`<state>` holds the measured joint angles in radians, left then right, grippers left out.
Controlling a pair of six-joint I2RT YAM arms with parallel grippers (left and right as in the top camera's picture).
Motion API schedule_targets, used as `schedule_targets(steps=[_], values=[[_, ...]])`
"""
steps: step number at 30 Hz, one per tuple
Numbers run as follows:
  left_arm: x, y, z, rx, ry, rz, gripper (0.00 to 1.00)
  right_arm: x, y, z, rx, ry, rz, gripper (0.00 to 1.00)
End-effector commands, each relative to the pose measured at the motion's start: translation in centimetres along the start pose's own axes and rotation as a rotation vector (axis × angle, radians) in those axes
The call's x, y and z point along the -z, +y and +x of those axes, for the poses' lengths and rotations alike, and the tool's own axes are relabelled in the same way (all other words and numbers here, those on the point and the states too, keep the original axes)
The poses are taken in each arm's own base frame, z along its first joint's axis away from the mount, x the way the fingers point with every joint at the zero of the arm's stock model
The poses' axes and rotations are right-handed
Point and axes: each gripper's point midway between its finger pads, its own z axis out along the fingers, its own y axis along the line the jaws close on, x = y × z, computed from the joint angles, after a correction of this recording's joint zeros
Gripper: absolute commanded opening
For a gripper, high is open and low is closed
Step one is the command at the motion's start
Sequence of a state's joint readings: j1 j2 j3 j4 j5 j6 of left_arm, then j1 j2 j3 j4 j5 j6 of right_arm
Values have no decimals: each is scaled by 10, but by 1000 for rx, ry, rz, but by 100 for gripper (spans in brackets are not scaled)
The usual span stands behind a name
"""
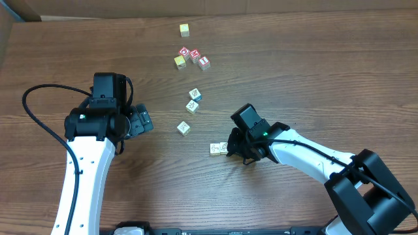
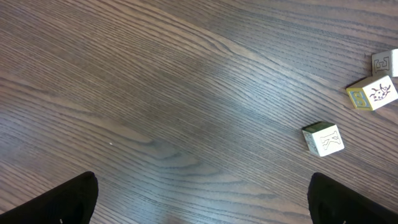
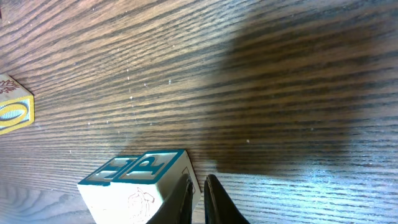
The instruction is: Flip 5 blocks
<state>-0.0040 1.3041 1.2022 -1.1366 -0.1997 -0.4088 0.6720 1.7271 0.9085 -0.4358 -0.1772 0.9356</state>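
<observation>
Five cream blocks lie on the wooden table. Two of them (image 1: 193, 100) touch near the middle, the farther one with a blue side. A single block (image 1: 183, 128) lies below them. The last pair (image 1: 219, 149) sits side by side, teal letter faces (image 3: 134, 168) sideways in the right wrist view. My right gripper (image 1: 230, 149) (image 3: 199, 183) is shut, holding nothing, its fingertips low against the right side of that pair. My left gripper (image 1: 142, 121) (image 2: 202, 205) hangs open over bare wood, left of the single block (image 2: 323, 138). The touching two (image 2: 372, 93) show at its view's right edge.
Three red-faced cubes (image 1: 194, 56) and a yellow cube (image 1: 179, 62) cluster farther back, with another yellow cube (image 1: 185, 29) near the table's far edge. A block with a yellow side (image 3: 12, 107) shows at the left edge of the right wrist view.
</observation>
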Motion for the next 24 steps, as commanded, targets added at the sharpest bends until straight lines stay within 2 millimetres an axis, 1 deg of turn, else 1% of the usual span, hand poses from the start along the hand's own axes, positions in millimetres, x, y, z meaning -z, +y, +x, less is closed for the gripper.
schedule_targets(steps=[1, 8, 10, 16, 20, 23, 24], values=[[2, 3, -4, -15, -13, -14, 100, -1, 0, 3, -1, 9, -6, 10], [2, 3, -4, -15, -13, -14, 100, -2, 3, 5, 12, 9, -9, 11], [2, 3, -4, -15, -13, -14, 100, -2, 2, 5, 13, 9, -8, 14], [2, 3, -4, -15, -13, -14, 100, -2, 1, 3, 39, -3, 2, 16], [2, 3, -4, -15, -13, -14, 100, 6, 6, -12, 92, -32, -7, 19], [2, 3, -4, -15, -13, -14, 100, 22, 9, -32, 89, -58, -9, 22], [2, 3, -4, -15, -13, -14, 100, 31, 10, -44, 92, -76, -14, 24]])
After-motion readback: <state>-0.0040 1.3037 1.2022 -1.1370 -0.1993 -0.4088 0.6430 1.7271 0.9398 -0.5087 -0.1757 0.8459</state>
